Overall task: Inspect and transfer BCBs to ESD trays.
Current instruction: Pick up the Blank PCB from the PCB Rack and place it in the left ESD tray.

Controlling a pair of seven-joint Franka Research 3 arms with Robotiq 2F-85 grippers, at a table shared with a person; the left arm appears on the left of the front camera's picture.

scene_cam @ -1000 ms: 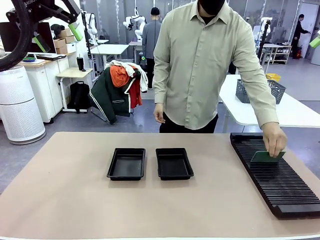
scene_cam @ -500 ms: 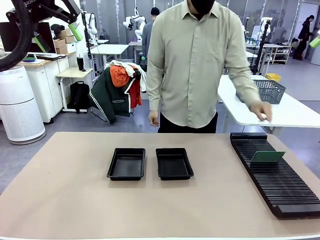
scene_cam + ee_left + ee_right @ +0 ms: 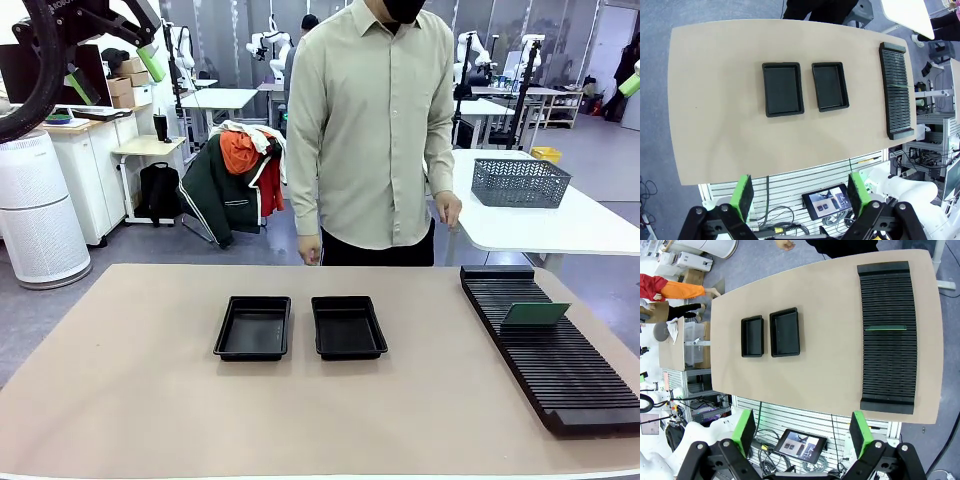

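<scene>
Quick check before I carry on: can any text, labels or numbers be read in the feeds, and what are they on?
No text can be read with certainty.
White lettering on the left end effector, front view: cut off and blurred, unreadable.
Tablet screen, left wrist view: too small to read.
BCB, ESD trays, rack: no print can be made out.

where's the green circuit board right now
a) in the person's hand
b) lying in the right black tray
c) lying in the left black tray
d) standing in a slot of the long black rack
d: the green circuit board stands on edge in the long black slotted rack at the table's right side, while the left tray and the right tray both lie empty.
</scene>
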